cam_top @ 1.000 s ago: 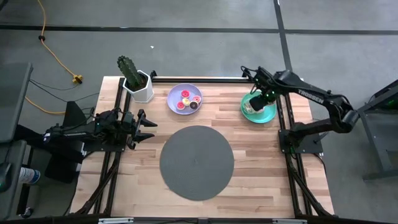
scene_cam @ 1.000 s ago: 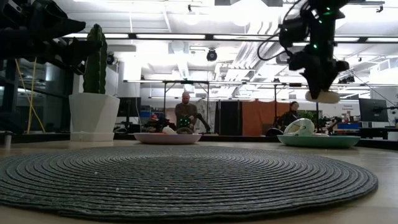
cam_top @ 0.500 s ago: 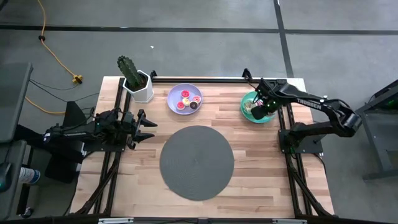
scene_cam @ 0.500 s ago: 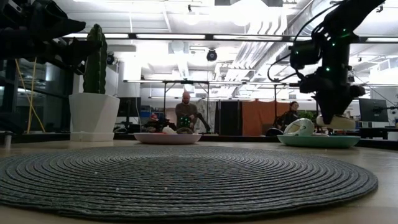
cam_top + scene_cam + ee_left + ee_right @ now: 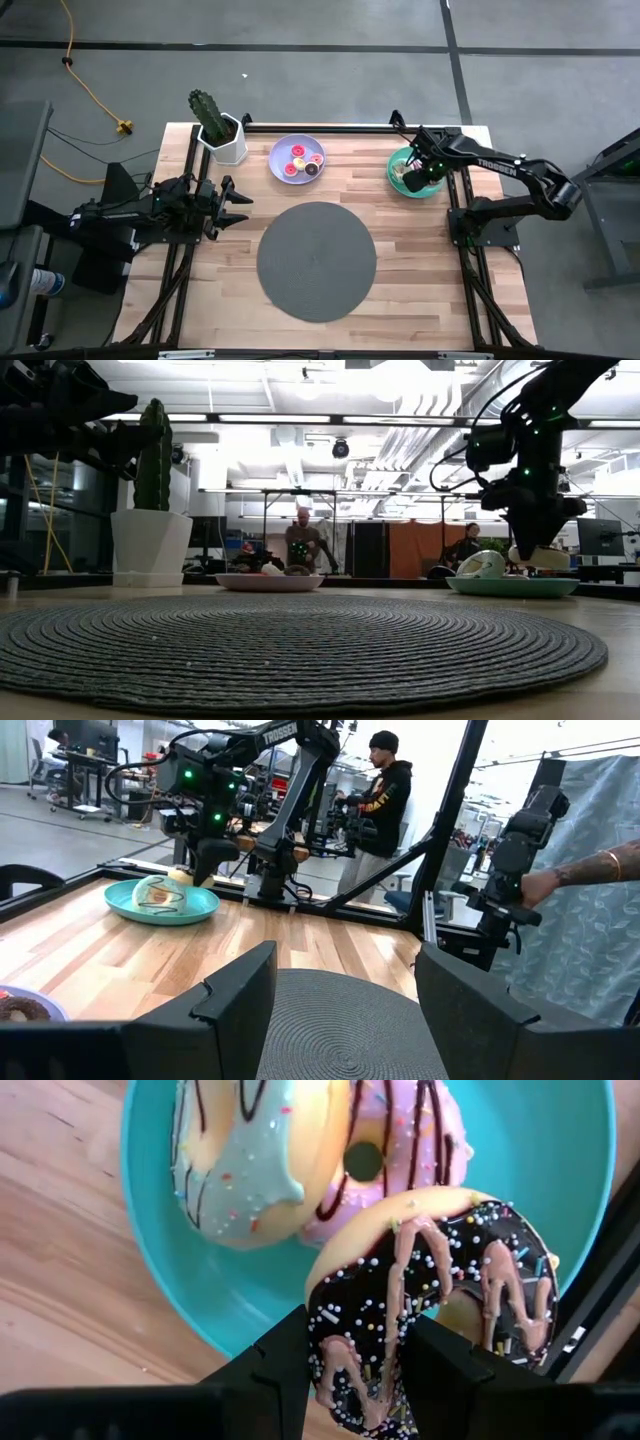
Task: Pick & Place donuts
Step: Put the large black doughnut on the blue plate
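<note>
My right gripper (image 5: 413, 183) is low over the teal plate (image 5: 393, 172) at the table's far right, shut on a chocolate-iced sprinkled donut (image 5: 440, 1290). A mint-iced donut (image 5: 250, 1150) and a pink-iced donut (image 5: 400, 1140) lie on that plate (image 5: 560, 1170), the mint one leaning on the pink one. Several small donuts (image 5: 300, 162) lie on the lavender plate (image 5: 280, 150) at the far middle. My left gripper (image 5: 240, 203) is open and empty at the table's left side. My right gripper pinches the chocolate donut's ring (image 5: 365, 1350) between its two fingers (image 5: 285, 1370), one in the hole, one on the outer edge. The fingers come from above, pointing down. The donut is held about flat, iced face up, over the pink donut; whether it rests on it I cannot tell.
A big dark grey round mat (image 5: 316, 260) lies in the table's middle. A cactus in a white pot (image 5: 218, 128) stands at the far left. Black frame rails (image 5: 455, 200) run beside the teal plate. A person (image 5: 380, 790) and a hand (image 5: 570, 880) show beyond the table.
My right gripper has gone down toward the teal plate with the chocolate donut, shifting slightly toward the table's near edge, and is still moving slowly just over the plate. It has stayed shut on the donut.
</note>
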### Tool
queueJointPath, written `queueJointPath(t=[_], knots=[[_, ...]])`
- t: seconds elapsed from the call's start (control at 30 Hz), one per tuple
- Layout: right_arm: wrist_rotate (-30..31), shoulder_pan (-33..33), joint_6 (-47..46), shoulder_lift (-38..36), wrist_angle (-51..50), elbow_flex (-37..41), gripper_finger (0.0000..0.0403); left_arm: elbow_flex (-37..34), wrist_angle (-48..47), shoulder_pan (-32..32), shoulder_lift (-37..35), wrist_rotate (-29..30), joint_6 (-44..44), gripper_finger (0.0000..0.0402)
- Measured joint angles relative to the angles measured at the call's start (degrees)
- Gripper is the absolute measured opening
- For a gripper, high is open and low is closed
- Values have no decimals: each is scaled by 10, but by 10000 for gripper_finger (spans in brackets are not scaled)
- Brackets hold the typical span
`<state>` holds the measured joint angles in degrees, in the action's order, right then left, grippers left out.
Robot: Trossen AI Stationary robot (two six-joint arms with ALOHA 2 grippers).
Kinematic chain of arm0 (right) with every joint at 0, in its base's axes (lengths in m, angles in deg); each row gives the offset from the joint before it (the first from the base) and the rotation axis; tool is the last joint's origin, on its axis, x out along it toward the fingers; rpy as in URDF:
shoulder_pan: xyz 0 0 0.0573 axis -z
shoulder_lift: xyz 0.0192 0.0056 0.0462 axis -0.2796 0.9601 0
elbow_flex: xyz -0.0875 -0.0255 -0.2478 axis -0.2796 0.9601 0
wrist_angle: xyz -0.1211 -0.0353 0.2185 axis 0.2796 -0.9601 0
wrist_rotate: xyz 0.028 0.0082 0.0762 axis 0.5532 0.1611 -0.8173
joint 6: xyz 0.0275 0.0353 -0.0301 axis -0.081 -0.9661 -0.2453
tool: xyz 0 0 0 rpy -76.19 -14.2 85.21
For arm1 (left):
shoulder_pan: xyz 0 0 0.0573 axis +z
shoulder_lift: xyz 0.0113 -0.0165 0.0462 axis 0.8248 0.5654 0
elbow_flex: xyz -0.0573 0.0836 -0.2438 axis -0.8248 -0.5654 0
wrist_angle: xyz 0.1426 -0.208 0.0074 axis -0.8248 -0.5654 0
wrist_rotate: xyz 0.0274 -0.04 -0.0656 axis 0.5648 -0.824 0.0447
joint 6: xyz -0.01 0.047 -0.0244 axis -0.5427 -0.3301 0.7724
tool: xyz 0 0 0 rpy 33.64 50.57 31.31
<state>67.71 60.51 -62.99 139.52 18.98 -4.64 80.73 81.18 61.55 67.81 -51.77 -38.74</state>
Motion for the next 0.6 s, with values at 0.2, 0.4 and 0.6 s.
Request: queueJointPath(t=[0.2, 0.4, 0.6], knots=[[-1, 0, -4, 0, 16, 23, 132, 0, 0, 0, 0, 0, 0, 230], [11, 0, -11, 0, 36, 31, 169, 0, 0, 0, 0, 0, 0, 230], [18, 0, -12, 0, 47, 31, 218, 0, 0, 0, 0, 0, 0, 230]])
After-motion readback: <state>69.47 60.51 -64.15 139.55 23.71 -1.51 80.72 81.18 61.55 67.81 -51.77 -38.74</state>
